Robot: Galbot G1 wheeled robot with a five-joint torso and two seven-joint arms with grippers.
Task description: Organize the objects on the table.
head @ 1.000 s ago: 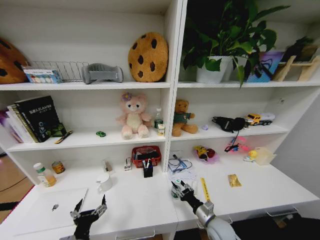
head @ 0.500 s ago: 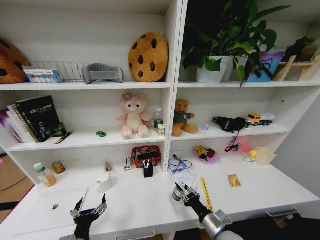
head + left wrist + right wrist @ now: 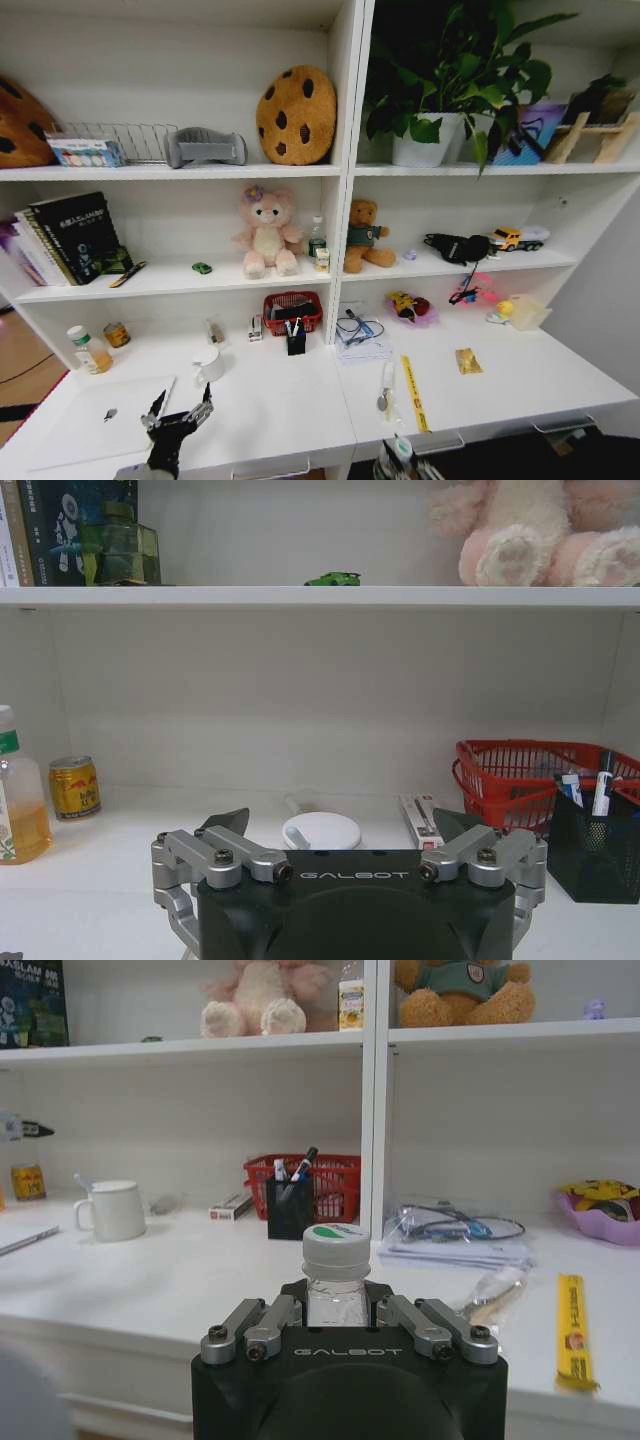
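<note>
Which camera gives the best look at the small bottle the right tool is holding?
The right wrist view: the small clear bottle with its white cap sits centered between the right tool's fingers. In the head view, its cap just peeks at the bottom edge, below the table.

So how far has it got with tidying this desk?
Little looks done yet. In hand: the right gripper is shut on a small bottle at the front edge of the desk. The left gripper hovers open beside the laptop, holding nothing. Left to sort: the laptop, gold packet and yellow strip lying loose on the desk.
</note>
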